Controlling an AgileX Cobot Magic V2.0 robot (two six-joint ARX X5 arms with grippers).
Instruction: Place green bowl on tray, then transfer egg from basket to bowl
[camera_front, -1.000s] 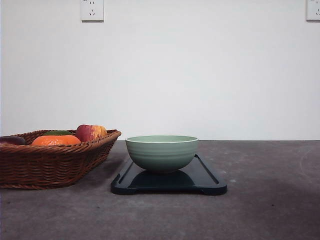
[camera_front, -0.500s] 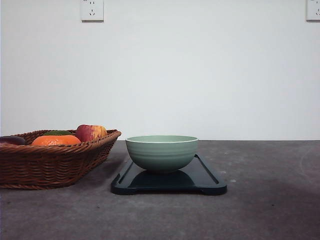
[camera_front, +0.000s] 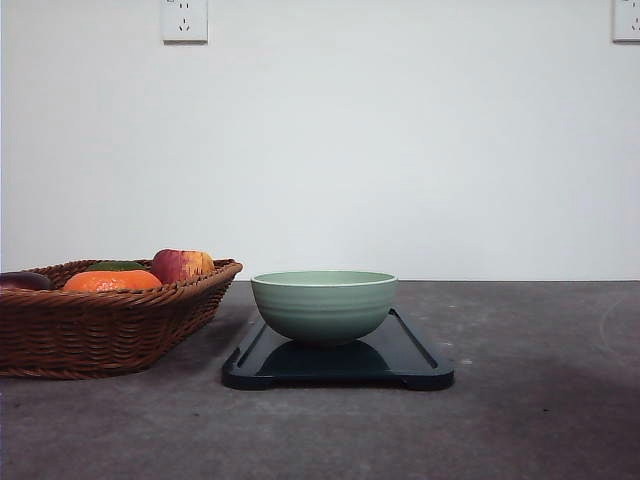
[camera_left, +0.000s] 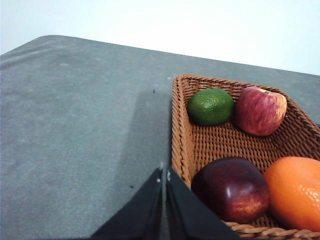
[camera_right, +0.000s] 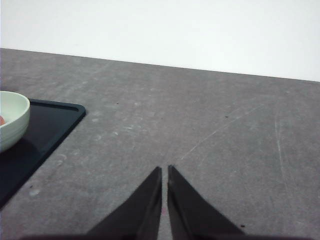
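Observation:
The green bowl (camera_front: 323, 305) stands upright on the dark tray (camera_front: 410, 355) in the middle of the table. Left of the tray sits the wicker basket (camera_front: 100, 325). In the right wrist view the bowl (camera_right: 12, 122) and tray (camera_right: 50, 125) lie to one side. A reddish sliver (camera_right: 1, 120) shows inside the bowl at the picture's edge; I cannot tell if it is the egg. My right gripper (camera_right: 164, 170) is shut and empty over bare table beside the tray. My left gripper (camera_left: 164, 174) is shut and empty just outside the basket rim (camera_left: 180, 130).
The basket holds a lime (camera_left: 210, 106), a red-yellow apple (camera_left: 260, 110), a dark red fruit (camera_left: 230, 189) and an orange (camera_left: 295, 192). Bare grey table (camera_front: 540, 400) stretches right of the tray. A white wall with sockets stands behind.

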